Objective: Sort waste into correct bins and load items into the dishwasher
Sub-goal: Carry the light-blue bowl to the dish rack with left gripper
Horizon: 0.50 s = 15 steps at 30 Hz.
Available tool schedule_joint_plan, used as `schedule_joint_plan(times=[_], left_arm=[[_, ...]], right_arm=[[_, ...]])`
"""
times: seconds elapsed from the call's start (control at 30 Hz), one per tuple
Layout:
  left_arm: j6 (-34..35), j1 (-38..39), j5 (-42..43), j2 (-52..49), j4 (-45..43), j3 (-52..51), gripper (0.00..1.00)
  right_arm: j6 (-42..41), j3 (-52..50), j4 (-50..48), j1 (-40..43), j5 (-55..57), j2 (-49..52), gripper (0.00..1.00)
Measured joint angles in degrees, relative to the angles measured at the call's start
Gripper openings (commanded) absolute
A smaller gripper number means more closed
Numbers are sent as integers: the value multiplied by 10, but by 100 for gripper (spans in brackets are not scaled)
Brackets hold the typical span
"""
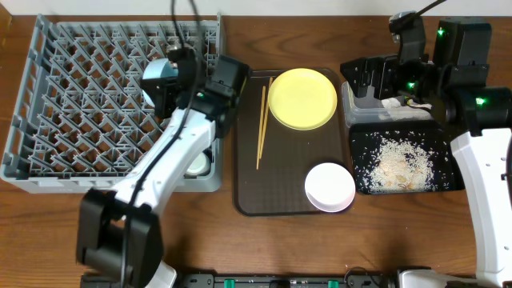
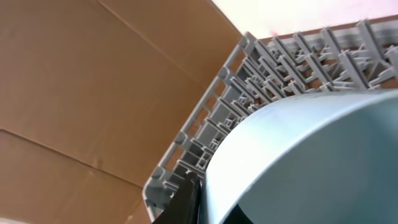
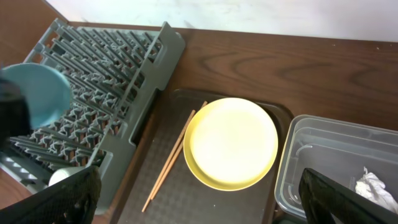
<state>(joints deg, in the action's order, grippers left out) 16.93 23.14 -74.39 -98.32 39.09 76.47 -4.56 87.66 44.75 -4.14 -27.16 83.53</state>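
- Overhead: the left gripper (image 1: 164, 80) is clamped on the light blue bowl (image 1: 160, 69), holding it above the dish rack (image 1: 72, 104). A small white cup (image 1: 196, 165) sits in the rack's near corner.
- Same view: the yellow plate (image 1: 302, 98), chopsticks (image 1: 262, 128) and white bowl (image 1: 330, 186) wait on the brown tray (image 1: 280, 196). Rice scraps (image 1: 400, 164) lie in the black tray (image 1: 366, 136).
- Left wrist: the bowl fills the lower right of the frame, its rim pinched, with pegs just behind it. This looks like the loading step; next, I'd say, lower the bowl between the pegs and let go.
- Right wrist: the right gripper (image 3: 199, 205) is spread wide and empty, hanging over the clear tub (image 3: 292, 146), with the tissue (image 3: 373, 183) inside.
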Motion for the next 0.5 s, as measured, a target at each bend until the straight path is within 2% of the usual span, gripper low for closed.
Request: schedule_joint_plan(times=[0.33, 0.5], left_arm=[[8, 1, -36, -48, -69, -2, 8], [9, 0, -40, -48, -71, -2, 7]], right_arm=[[0, 0, 0, 0, 0, 0, 99], [0, 0, 0, 0, 0, 0, 99]])
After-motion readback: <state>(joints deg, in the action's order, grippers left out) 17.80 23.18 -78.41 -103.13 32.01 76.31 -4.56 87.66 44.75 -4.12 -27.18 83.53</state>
